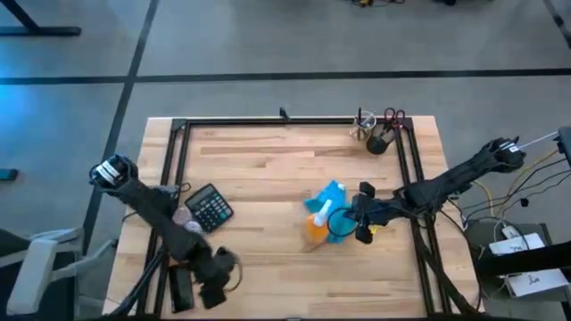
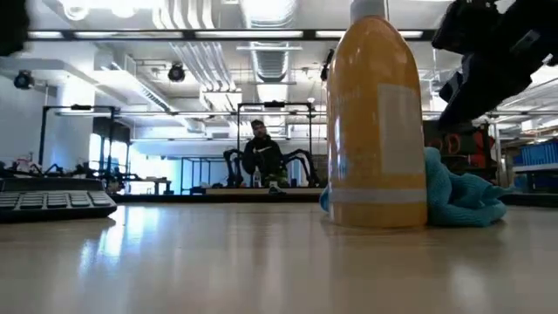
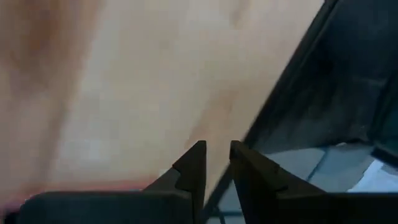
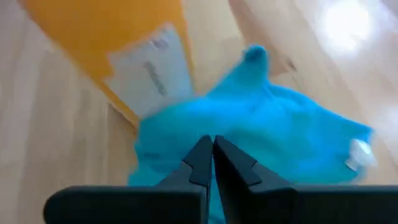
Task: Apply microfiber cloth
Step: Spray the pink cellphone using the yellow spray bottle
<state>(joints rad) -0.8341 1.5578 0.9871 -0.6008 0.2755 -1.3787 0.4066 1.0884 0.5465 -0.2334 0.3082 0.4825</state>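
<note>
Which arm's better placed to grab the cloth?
Right. The right gripper hovers directly over the microfiber cloth beside the orange spray bottle, fingers nearly shut. The left gripper sits at the table's near-left edge, far from it.

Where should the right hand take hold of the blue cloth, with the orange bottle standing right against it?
Probably the bunched fold of the cloth on the side away from the orange bottle, coming down from above. The cloth lies crumpled, so raised folds suit a pinch. The right hand hangs just over it, fingers nearly closed, so it would need opening first.
</note>
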